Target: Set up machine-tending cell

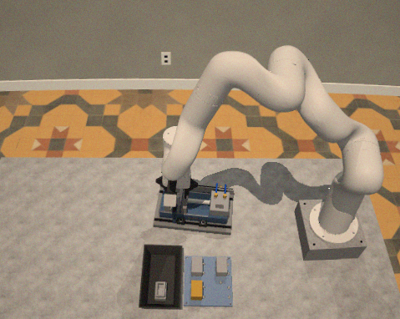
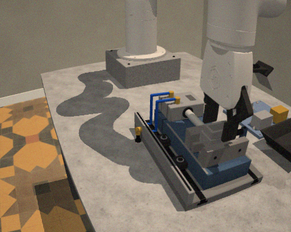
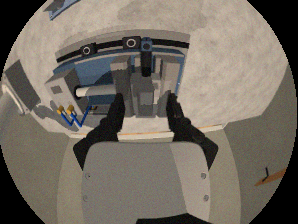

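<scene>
The blue vise (image 1: 194, 207) stands mid-table, with its fixed jaw (image 2: 225, 150) at the near end and the hosed jaw (image 2: 180, 106) at the far end. My gripper (image 2: 223, 126) reaches down into the vise opening beside the fixed jaw. Its fingers are open and straddle a grey aluminium blank (image 2: 215, 129) that lies in the opening. The blank also shows in the wrist view (image 3: 143, 99) between the fingertips. I cannot tell whether the fingers touch it. Two more grey blanks (image 1: 196, 265) (image 1: 222, 265) and a brass blank (image 1: 196, 289) lie on the blue infeed plate (image 1: 208, 281). A finished part (image 1: 160, 291) lies in the dark outfeed tray.
The arm's base block (image 1: 331, 235) stands at the right of the table. Blue hoses (image 2: 156, 106) rise at the vise's far end. A small yellow-topped post (image 2: 138, 133) stands beside the vise rail. The tray and the plate lie side by side near the table's front edge.
</scene>
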